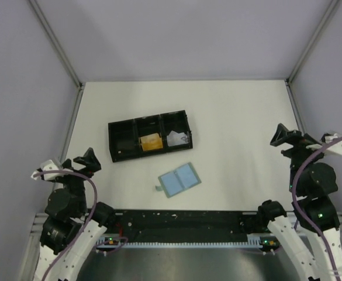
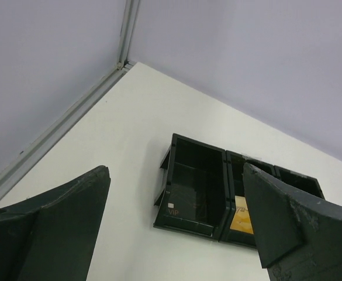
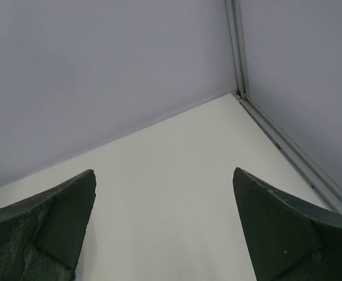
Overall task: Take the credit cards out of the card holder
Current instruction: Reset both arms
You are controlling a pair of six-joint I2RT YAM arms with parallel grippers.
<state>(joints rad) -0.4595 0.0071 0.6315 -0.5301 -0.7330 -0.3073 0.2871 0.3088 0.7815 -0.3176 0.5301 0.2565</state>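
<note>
The pale blue card holder (image 1: 179, 180) lies open and flat on the white table, its small tab (image 1: 158, 188) pointing near-left. An orange credit card (image 1: 151, 142) lies in the middle compartment of a black tray (image 1: 111, 140), and a silvery one (image 1: 178, 139) in the right compartment. In the left wrist view the orange card (image 2: 244, 213) shows again, and a dark card marked VIP (image 2: 185, 208) lies in the left compartment. My left gripper (image 1: 87, 159) (image 2: 175, 170) hangs open at the near left, well short of the tray. My right gripper (image 1: 285, 136) (image 3: 163, 172) stands open at the far right over bare table.
Grey walls with metal corner posts (image 1: 57, 44) close in the table on three sides. A black strip (image 1: 182, 221) holding the arm bases runs along the near edge. The tray (image 2: 188, 225) stands between the holder and the back wall.
</note>
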